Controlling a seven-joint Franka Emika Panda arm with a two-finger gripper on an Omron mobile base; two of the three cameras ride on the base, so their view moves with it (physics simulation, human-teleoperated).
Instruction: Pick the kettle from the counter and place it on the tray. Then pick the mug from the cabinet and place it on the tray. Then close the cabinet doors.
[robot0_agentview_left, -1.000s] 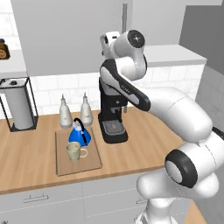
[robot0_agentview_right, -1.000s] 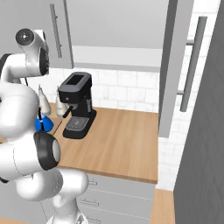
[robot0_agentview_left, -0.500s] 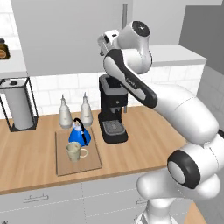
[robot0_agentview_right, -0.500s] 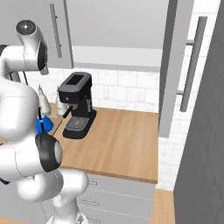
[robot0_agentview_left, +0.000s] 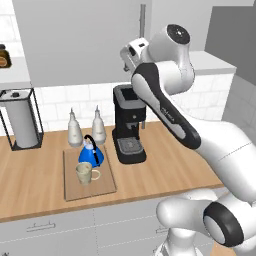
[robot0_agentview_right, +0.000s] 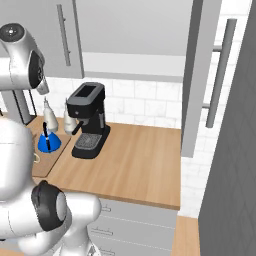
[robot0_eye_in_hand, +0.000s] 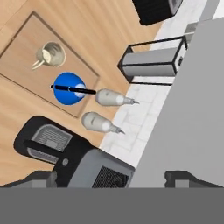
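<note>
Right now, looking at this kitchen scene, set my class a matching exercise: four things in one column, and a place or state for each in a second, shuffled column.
Things:
1. kettle
2. mug
3. coffee machine
4. paper towel holder

Places:
A. on the counter, right of the tray
B. at the counter's far left, against the wall
C. on the tray's near part
D. on the tray's far part, in front of the two bottles

Pairs: 1-D, 2-C, 3-A, 4-B
</note>
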